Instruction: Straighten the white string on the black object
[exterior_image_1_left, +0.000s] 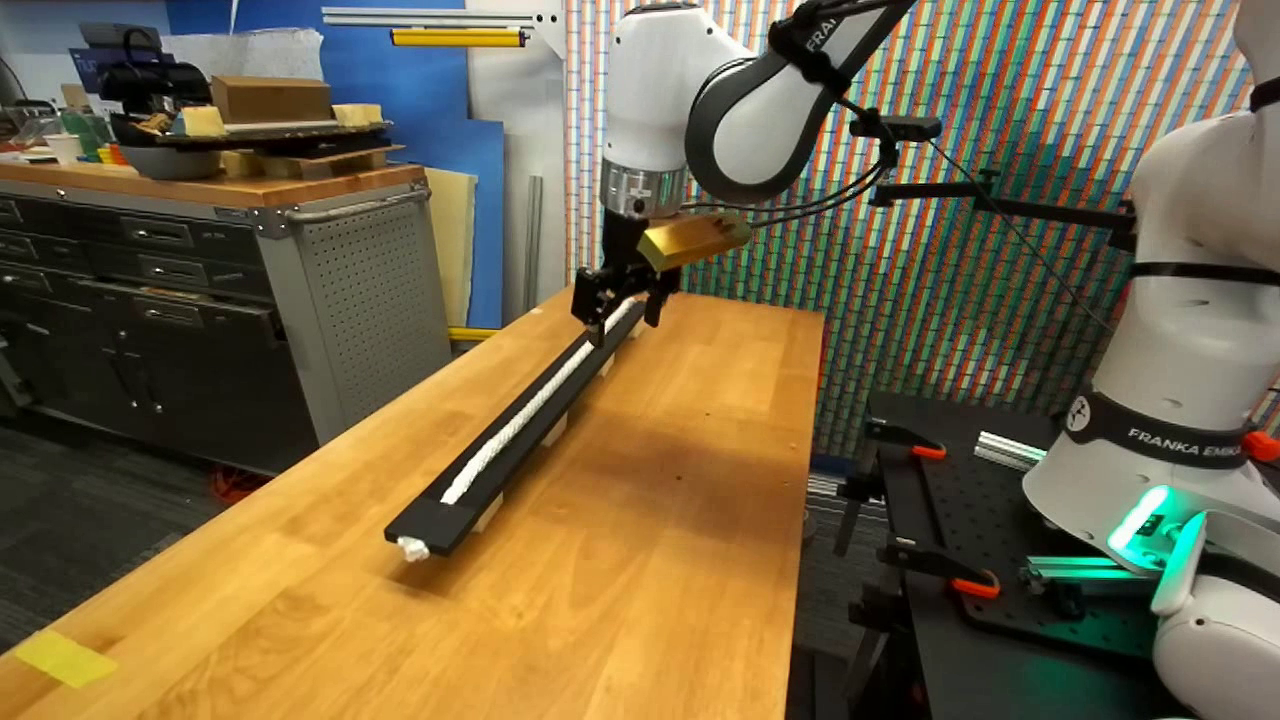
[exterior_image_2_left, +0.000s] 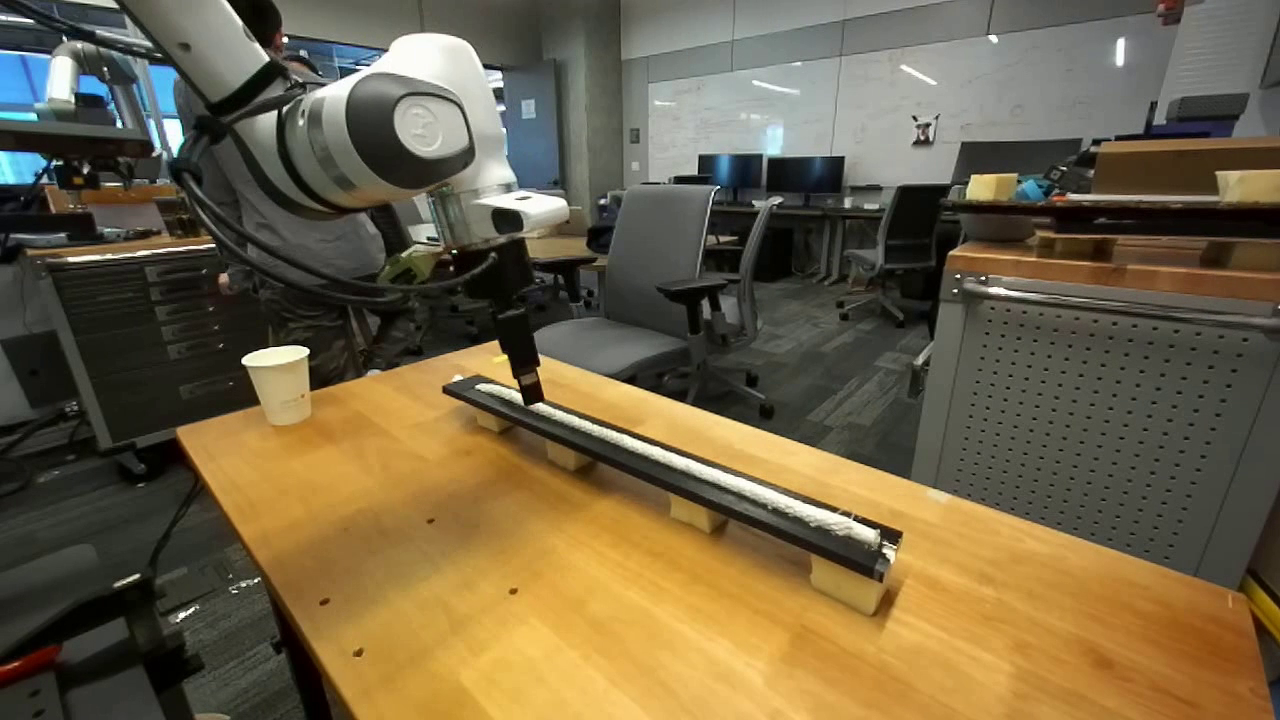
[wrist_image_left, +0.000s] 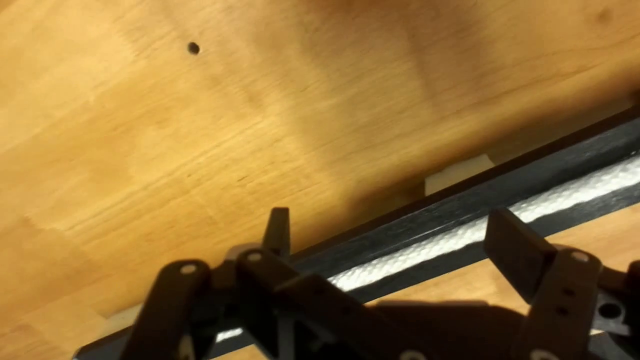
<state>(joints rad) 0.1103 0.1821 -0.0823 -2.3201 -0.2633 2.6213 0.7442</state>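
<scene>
The white string (exterior_image_1_left: 520, 422) lies along the top of the long black object (exterior_image_1_left: 432, 520) in both exterior views (exterior_image_2_left: 700, 470). It runs nearly straight, with a slight bend toward the end at the bottom of an exterior view. In the wrist view the string (wrist_image_left: 415, 255) lies nearer one long edge of the black bar (wrist_image_left: 380, 241). My gripper (exterior_image_1_left: 627, 326) is over the bar with its fingers apart and nothing between them. In the wrist view my gripper (wrist_image_left: 387, 214) has one finger covering part of the string. Whether a fingertip touches the string or bar cannot be told.
The bar rests on several pale blocks (exterior_image_2_left: 845, 583) on the wooden table (exterior_image_1_left: 650, 560). A paper cup (exterior_image_2_left: 280, 385) stands near a table corner. Yellow tape (exterior_image_1_left: 65, 657) marks another corner. A white tuft (exterior_image_1_left: 413, 548) shows at the bar's end. A grey chair (exterior_image_2_left: 650, 270) stands beyond the table.
</scene>
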